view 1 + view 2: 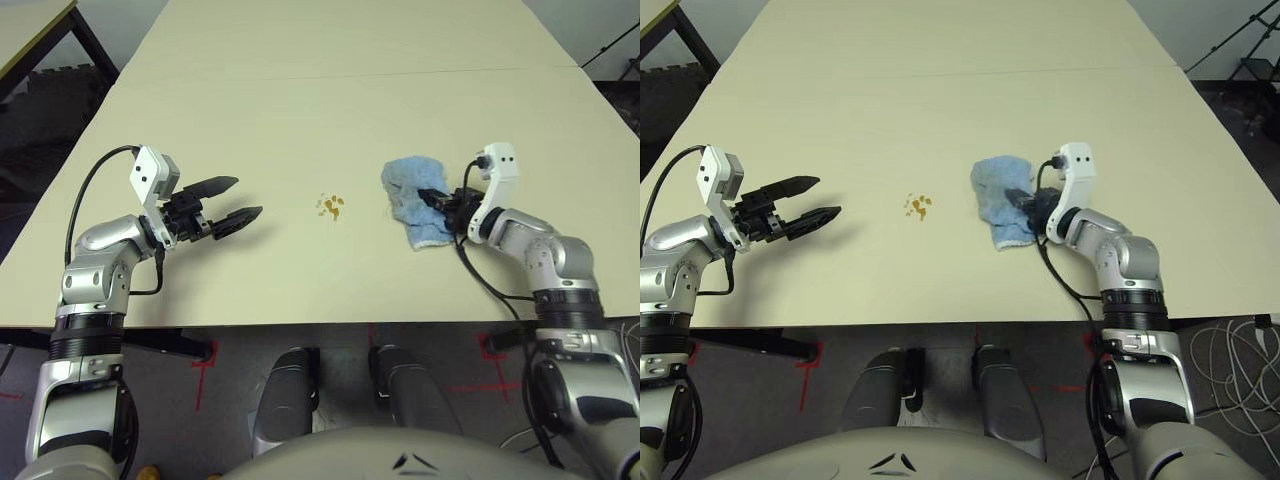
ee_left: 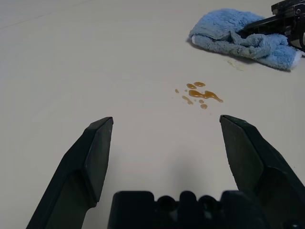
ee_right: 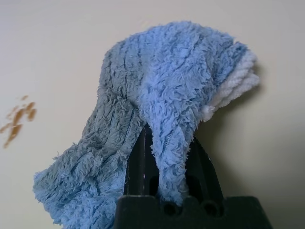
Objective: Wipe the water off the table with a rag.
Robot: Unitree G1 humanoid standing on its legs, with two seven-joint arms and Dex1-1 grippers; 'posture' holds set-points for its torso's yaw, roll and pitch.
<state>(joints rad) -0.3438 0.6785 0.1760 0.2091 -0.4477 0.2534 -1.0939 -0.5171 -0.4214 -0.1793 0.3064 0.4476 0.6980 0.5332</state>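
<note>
The left gripper (image 1: 238, 198) was held low over the table (image 1: 300, 110), its two black fingers spread wide with nothing between them. Further right, the water (image 1: 332, 206) was seen as a small cluster of amber-brown drops, apart from the rag. A fainter smear, possibly a second patch, lay just beside the cloth. On the right, the rag (image 1: 415, 195) lay bunched on the tabletop, a fold pinched by the right gripper (image 3: 167, 157).
</note>
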